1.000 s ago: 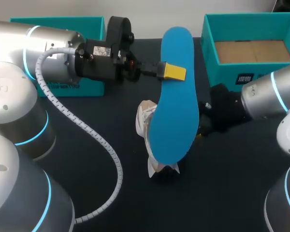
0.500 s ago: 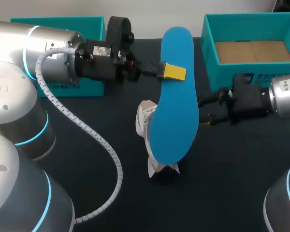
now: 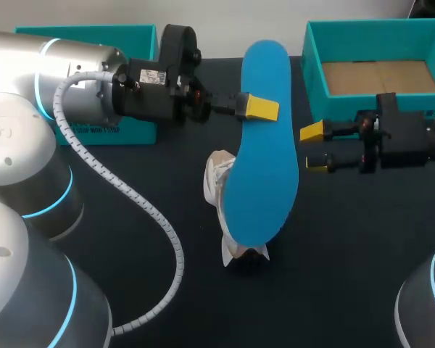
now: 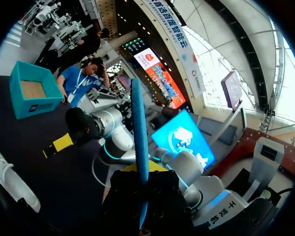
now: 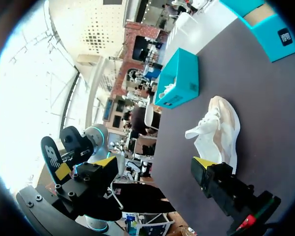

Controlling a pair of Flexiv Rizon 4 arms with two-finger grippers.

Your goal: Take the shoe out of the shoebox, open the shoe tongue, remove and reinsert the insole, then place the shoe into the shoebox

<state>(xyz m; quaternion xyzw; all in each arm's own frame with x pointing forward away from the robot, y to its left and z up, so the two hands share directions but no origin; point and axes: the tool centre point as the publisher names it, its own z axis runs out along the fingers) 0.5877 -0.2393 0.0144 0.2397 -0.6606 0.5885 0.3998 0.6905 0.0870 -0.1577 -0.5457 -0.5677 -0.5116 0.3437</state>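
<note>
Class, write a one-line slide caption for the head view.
Left tool holds the blue insole above the white shoe; right tool hovers open beside it.

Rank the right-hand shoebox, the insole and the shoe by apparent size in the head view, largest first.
1-2. The shoebox and the insole: too close to rank. The box covers more area. The insole is longer, but it is raised toward the camera.
3. The shoe, mostly hidden under the insole.

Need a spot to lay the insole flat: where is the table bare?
Bare tabletop lies at the front, right of the white shoe; another patch lies between the cable and the shoe. Crowded: the right gripper fills the gap between the blue insole and the open shoebox.
</note>
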